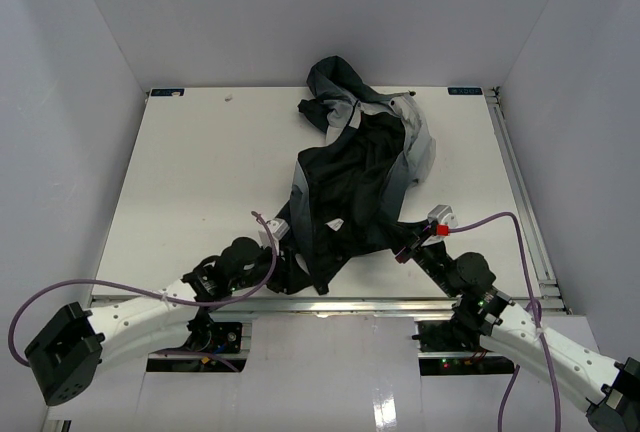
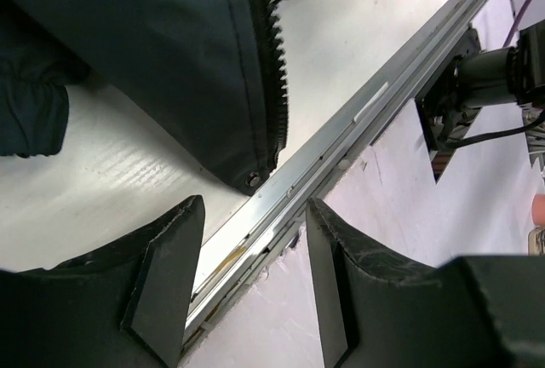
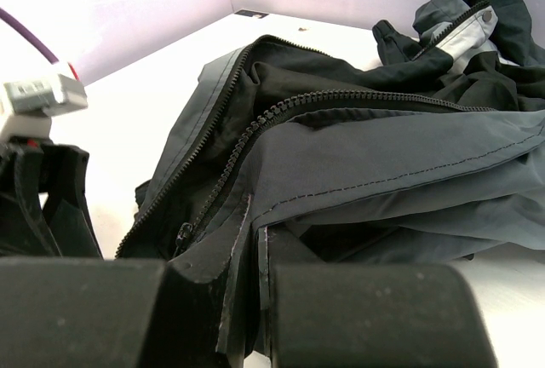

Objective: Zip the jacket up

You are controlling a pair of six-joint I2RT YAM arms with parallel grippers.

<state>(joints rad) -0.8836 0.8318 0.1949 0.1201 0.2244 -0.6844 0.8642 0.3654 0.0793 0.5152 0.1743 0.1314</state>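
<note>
Top external: the jacket [image 1: 350,177] is spread at the centre of the table [image 1: 200,152], long axis running from hood at 1 o'clock to hem at 6 o'clock. The left gripper [image 1: 277,252] is placed at 7 o'clock of the hem, jaws released, nothing between them. Left wrist: the zipper teeth [image 2: 274,70] end at the hem corner [image 2: 254,179], just beyond the open jaws at 12 o'clock. The right gripper [image 1: 408,244] is clenched against the jacket's 4 o'clock edge; whether fabric is pinched cannot be told. The left arm is judged nearer the zipper's start.
</note>
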